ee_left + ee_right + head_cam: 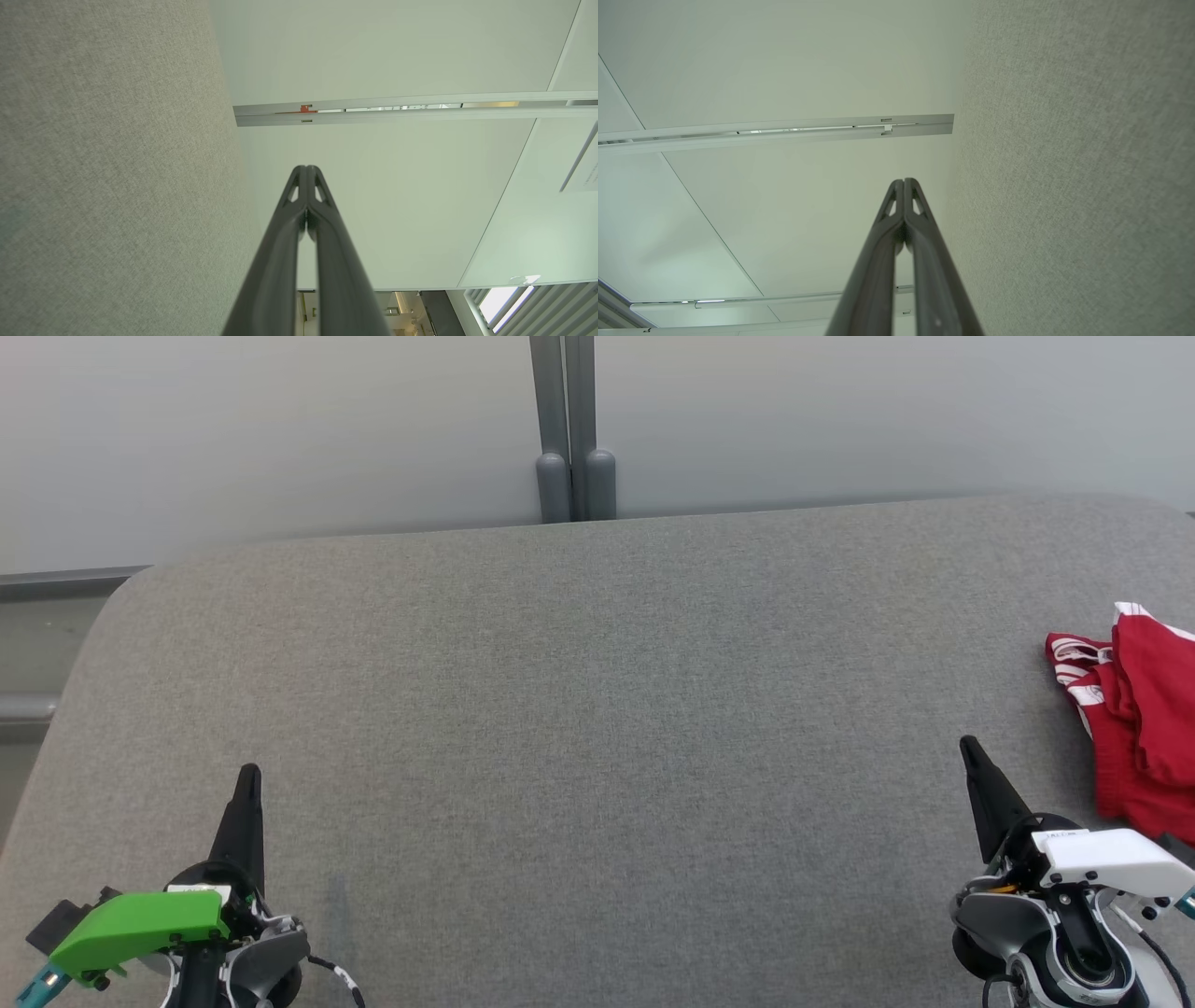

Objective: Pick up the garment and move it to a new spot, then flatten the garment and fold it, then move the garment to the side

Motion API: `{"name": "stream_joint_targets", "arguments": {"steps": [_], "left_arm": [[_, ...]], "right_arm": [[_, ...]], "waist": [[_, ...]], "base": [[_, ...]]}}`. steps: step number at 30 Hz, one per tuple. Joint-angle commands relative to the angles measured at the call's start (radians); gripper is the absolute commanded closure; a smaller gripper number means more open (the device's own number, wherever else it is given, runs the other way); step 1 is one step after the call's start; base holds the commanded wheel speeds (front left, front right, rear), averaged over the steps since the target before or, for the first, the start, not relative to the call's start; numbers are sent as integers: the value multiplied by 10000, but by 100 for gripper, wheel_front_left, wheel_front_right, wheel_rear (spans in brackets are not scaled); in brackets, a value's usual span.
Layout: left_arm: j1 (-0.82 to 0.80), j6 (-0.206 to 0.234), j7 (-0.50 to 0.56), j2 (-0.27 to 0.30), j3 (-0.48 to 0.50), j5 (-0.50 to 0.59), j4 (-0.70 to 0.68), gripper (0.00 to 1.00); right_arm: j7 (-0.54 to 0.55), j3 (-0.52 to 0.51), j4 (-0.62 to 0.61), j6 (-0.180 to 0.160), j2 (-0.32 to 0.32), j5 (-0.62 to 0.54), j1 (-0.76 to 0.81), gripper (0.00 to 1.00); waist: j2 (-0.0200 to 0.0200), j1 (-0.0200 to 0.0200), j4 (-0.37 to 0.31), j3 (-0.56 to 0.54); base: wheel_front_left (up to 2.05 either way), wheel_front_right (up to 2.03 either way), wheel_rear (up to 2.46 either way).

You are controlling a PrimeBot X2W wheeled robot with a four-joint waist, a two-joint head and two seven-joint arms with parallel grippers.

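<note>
A folded red garment [1139,719] with white stripes lies at the right edge of the grey fabric table [597,728], partly cut off by the head view's border. My right gripper [971,747] hovers at the lower right, just left of the garment and apart from it, its dark fingers pressed together and empty. At the lower left my left gripper [248,775] is shut too, holding nothing, far from the garment. In the left wrist view the left gripper [306,169] has its tips touching. In the right wrist view the right gripper [904,181] shows the same closed tips.
A pale wall with a grey vertical post [571,429] runs behind the table's far edge. The table's rounded left corner [121,607] drops off toward a grey ledge. Both wrist views look along the table surface toward white wall panels.
</note>
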Motion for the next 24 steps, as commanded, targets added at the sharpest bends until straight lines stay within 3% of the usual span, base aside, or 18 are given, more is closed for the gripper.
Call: {"name": "stream_joint_targets", "arguments": {"steps": [1, 24], "left_arm": [[-105, -54, 43, 65, 32, -8, -22, 100], [-105, -54, 42, 66, 32, -8, -22, 100]], "right_arm": [[34, -13, -61, 7, -38, 64, 100, 100], [33, -12, -61, 7, -38, 65, 100, 100]], "waist": [[0, 0, 0, 0], [0, 0, 0, 0]], "base": [[0, 0, 0], [0, 0, 0]]}}
